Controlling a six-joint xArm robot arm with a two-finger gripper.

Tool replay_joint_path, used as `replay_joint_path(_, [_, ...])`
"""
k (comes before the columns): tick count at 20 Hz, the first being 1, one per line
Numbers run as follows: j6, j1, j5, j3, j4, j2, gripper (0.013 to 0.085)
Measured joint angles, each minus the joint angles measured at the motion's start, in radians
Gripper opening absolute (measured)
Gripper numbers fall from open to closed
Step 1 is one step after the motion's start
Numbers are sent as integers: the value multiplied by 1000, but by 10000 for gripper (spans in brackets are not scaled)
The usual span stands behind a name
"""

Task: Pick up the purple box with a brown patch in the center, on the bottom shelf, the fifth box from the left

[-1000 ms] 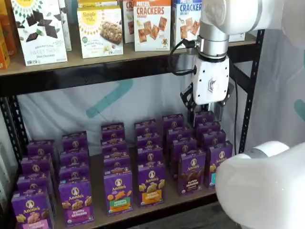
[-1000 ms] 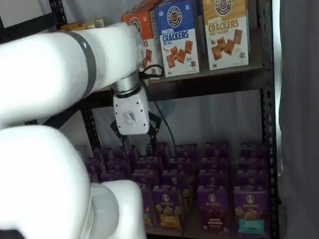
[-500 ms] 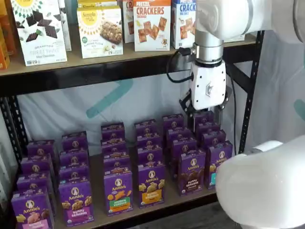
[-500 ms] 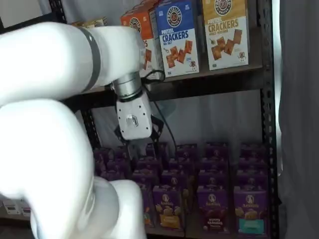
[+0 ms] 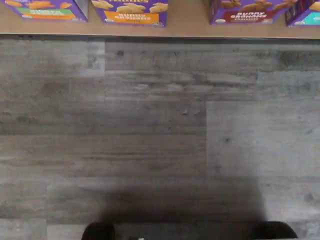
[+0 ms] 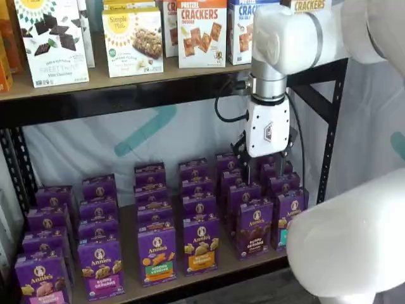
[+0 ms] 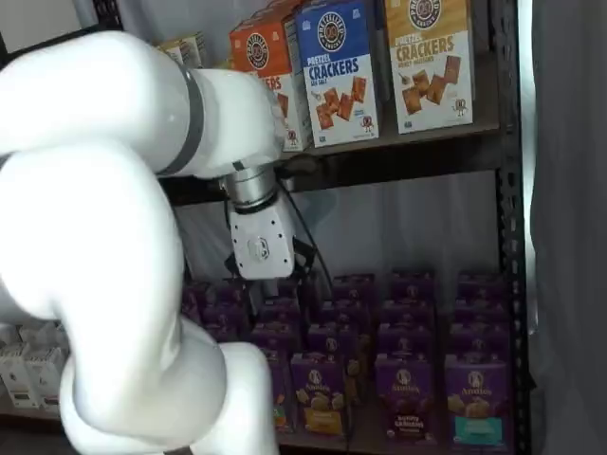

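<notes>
The purple box [image 6: 254, 228] with a dark brown band stands at the front of its row on the bottom shelf [image 6: 209, 273]. It also shows in a shelf view [image 7: 410, 398] and in the wrist view [image 5: 252, 12], at the shelf board's edge [image 5: 190, 27]. My gripper [image 6: 261, 170] hangs over the back boxes of that row, higher than the purple box and behind it. Its white body shows, and the black fingers are apart. In both shelf views the gripper [image 7: 268, 284] is in plain view.
A purple carton with an orange band [image 6: 201, 244] stands left of the target, one with a teal band [image 6: 288, 218] right of it. Cracker boxes [image 6: 201, 31] fill the upper shelf. A black upright [image 6: 329, 126] is close on the right. Grey plank floor [image 5: 160, 130] lies below.
The gripper has moved left and a little lower in front of the bottom shelf's back rows. The boxes have not moved.
</notes>
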Motion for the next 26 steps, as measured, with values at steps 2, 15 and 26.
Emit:
replay_joint_path(2, [-1, -1, -34, 11, 3, 21, 850])
replay_joint_path(15, [-24, -26, -336, 76, 7, 252, 850])
replay_joint_path(26, [-28, -58, -538, -4, -27, 528, 850])
